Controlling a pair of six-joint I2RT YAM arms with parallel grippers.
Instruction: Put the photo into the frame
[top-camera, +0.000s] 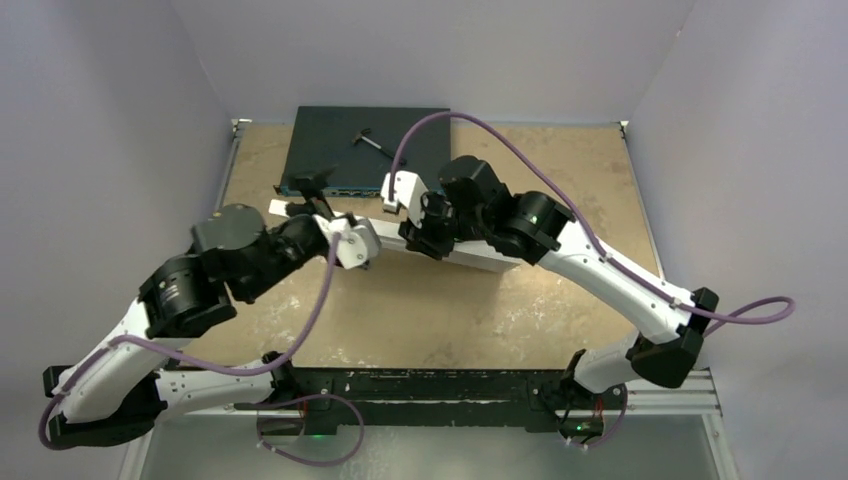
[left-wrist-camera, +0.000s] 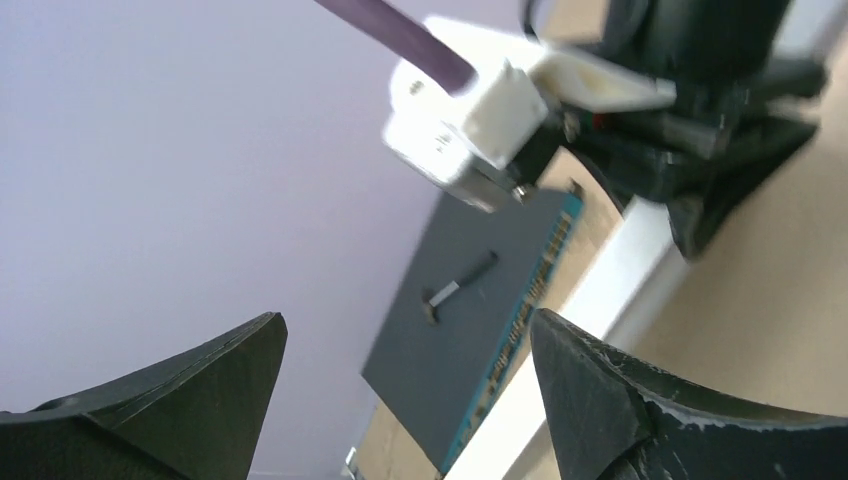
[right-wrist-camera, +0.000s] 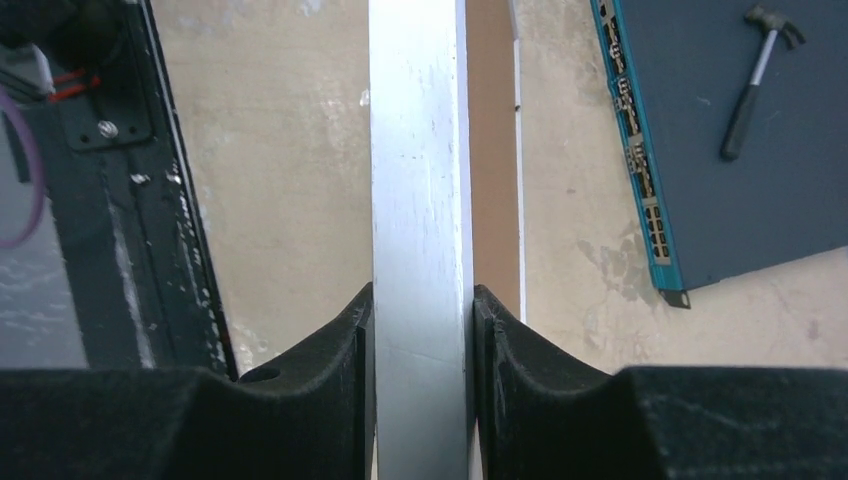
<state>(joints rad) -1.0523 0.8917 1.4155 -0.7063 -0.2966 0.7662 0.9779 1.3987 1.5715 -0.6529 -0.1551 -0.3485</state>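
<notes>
Spanning the table (top-camera: 450, 310) just in front of the switch box (top-camera: 340, 145), the frame (right-wrist-camera: 420, 150) seemed tipped on edge, its long axis along the box's front. The right tool (right-wrist-camera: 420, 320) gripped its white rail. The left tool (left-wrist-camera: 400, 380) gaped empty near the box's front-left corner. The photo was not visible.

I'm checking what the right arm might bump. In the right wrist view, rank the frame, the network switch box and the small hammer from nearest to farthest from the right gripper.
1. frame: white edge clamped in the right gripper, centre.
2. network switch box: right side of the picture.
3. small hammer: lying on that box, upper right.
</notes>
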